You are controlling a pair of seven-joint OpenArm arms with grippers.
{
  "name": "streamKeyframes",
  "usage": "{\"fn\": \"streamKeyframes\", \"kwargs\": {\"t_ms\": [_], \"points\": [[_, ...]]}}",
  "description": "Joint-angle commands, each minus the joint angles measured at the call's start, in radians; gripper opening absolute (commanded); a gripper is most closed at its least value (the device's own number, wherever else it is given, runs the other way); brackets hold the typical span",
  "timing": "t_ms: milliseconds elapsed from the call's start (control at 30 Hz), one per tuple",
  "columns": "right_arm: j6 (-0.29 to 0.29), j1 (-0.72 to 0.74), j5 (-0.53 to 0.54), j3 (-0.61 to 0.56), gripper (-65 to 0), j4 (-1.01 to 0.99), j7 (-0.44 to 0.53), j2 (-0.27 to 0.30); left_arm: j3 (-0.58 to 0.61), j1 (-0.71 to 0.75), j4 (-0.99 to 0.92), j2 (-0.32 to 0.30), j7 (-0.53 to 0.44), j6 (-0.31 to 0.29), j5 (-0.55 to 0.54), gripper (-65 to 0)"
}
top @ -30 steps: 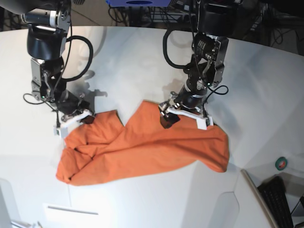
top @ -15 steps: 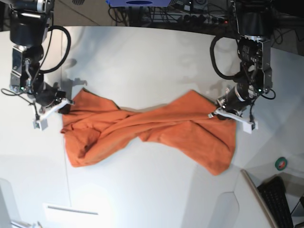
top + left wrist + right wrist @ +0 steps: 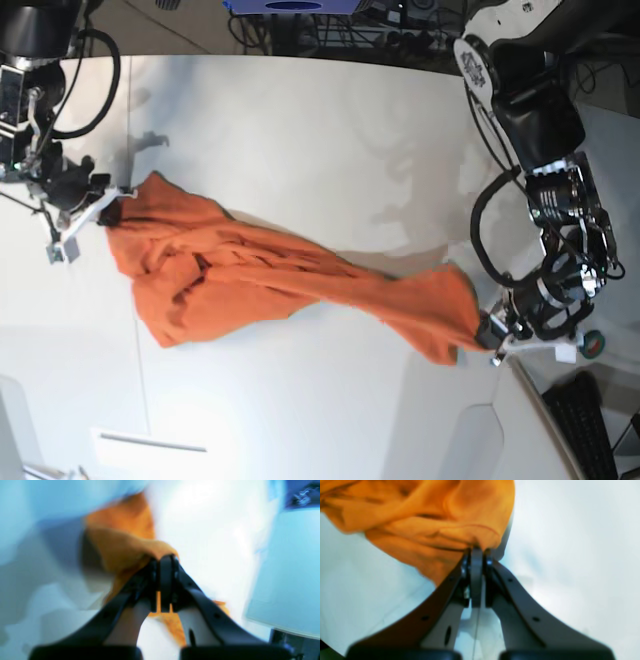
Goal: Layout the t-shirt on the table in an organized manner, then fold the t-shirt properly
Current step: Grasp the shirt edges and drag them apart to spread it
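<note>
I see the left gripper (image 3: 497,335) and right gripper (image 3: 108,200) each pinching opposite ends of the t-shirt (image 3: 260,275), stretched across the table (image 3: 300,130).

It looks like a robotics lab: a large white table (image 3: 300,120) with two mounted robot arms, many cables (image 3: 400,35) behind, and a keyboard (image 3: 590,425) beside.

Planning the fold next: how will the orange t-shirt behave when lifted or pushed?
Probably floppy: the t-shirt sags in wrinkled ropes between the two pinched ends. Likely light, since thin jaws hold it. Pushed across the table, it would likely bunch rather than slide.
</note>
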Motion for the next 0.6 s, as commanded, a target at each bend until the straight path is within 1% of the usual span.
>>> {"fn": "streamKeyframes", "kwargs": {"t_ms": [0, 133, 167, 200, 233, 300, 367, 467, 567], "points": [[0.002, 0.007, 0.013, 0.005, -65.0, 0.020, 0.008, 0.026, 0.004, -0.059, -0.011, 0.012, -0.009, -0.012, -0.023, -65.0], [0.002, -0.001, 0.013, 0.001, -65.0, 0.017, 0.007, 0.064, -0.004, -0.185, -0.141, 0.062, -0.015, -0.010, -0.021, -65.0], [0.002, -0.007, 0.013, 0.001, -65.0, 0.018, 0.001, 0.078, 0.001, -0.217, -0.183, 0.069, -0.038, -0.001, -0.021, -65.0], [0.002, -0.009, 0.013, 0.001, -65.0, 0.020, -0.015, 0.092, 0.004, -0.242, -0.223, 0.077, -0.078, 0.021, -0.021, -65.0], [0.002, -0.010, 0.013, 0.000, -65.0, 0.020, -0.031, 0.104, 0.005, -0.263, -0.258, 0.088, -0.128, 0.053, -0.021, -65.0], [0.002, -0.012, 0.013, 0.003, -65.0, 0.020, -0.048, 0.119, 0.007, -0.296, -0.315, 0.103, -0.205, 0.099, -0.023, -65.0], [0.004, -0.016, 0.013, 0.001, -65.0, 0.021, -0.061, 0.146, 0.007, -0.323, -0.344, 0.120, -0.254, 0.110, -0.024, -65.0], [0.004, -0.041, 0.013, 0.005, -65.0, 0.044, -0.068, 0.162, 0.007, -0.320, -0.284, 0.129, -0.226, 0.111, -0.029, -65.0], [0.004, -0.090, 0.013, 0.006, -65.0, 0.104, -0.062, 0.173, 0.007, -0.242, -0.107, 0.138, -0.130, 0.111, -0.031, -65.0]]}}
